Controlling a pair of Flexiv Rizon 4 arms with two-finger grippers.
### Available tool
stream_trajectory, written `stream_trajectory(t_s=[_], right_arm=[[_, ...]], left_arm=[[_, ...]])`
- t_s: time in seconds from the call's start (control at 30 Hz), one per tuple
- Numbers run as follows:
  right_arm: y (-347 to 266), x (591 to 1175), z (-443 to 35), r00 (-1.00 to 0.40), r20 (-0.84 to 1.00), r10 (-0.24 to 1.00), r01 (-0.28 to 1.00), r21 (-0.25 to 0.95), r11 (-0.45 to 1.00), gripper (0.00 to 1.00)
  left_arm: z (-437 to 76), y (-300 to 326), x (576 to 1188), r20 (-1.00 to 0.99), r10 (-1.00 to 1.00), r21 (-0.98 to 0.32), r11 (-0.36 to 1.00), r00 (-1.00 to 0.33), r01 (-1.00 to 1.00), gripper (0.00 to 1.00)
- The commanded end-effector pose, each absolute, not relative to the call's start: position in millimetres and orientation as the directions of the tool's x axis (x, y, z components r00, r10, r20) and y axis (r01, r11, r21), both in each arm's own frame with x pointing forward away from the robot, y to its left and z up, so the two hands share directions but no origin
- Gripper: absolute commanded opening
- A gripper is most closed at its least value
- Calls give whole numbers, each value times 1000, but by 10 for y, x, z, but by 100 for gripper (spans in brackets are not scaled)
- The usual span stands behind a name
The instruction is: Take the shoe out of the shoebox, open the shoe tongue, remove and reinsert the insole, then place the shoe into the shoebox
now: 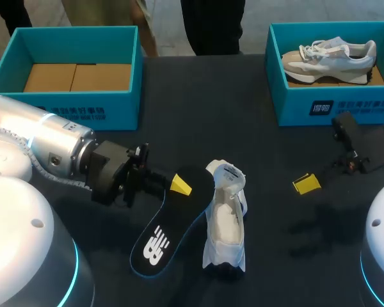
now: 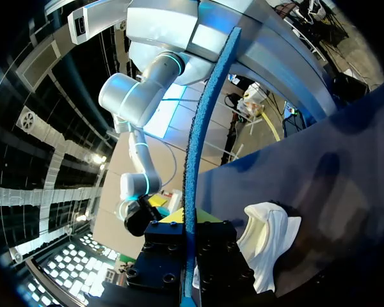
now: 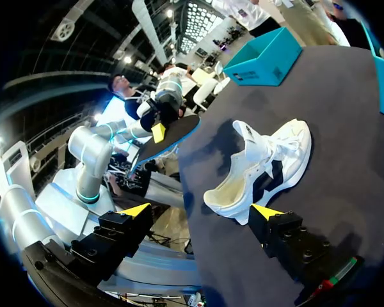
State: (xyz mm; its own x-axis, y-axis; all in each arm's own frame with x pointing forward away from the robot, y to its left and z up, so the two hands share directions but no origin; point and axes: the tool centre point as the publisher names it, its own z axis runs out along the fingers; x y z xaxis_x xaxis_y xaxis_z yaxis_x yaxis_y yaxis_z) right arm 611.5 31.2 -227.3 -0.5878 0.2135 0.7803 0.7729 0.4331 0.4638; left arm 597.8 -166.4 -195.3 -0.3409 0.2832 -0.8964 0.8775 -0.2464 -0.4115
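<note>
A black insole (image 1: 157, 240) with a white logo hangs over the table's front middle, its toe end pinched in my left gripper (image 1: 179, 183), which is shut on it. In the left wrist view the insole (image 2: 191, 160) shows edge-on, with a blue rim, running out from between the black fingers (image 2: 221, 259). Just right of the insole, a white shoe (image 1: 225, 217) rests on the table with its tongue pulled open. My right gripper (image 1: 326, 174) hangs open to the right of the shoe, holding nothing. From the right wrist view, the shoe (image 3: 262, 166) lies ahead of the spread yellow tips.
A teal shoebox (image 1: 125, 102) with a cardboard floor stands at the back left. At the back right, a second teal box (image 1: 288, 102) holds a grey-and-white sneaker (image 1: 329, 57). The dark tabletop (image 1: 211, 115) spreads between them.
</note>
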Motion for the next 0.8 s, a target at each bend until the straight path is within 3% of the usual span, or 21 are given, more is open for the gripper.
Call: stream_trajectory(t_s=[0.03,0.27,0.8], right_arm=[[321,6103,-2268,-587,779,218,774,462,434,100],[317,5985,-2369,-719,659,223,647,517,560,100],[49,5773,-2617,-848,500,175,477,579,662,100]], left_arm=[[-1952,-1671,5969,-896,285,-411,-244,-340,878,0],[-1979,-1697,5823,-880,199,-471,-249,-432,846,0],[-2070,-1818,5478,-796,175,-604,-295,-580,740,0]])
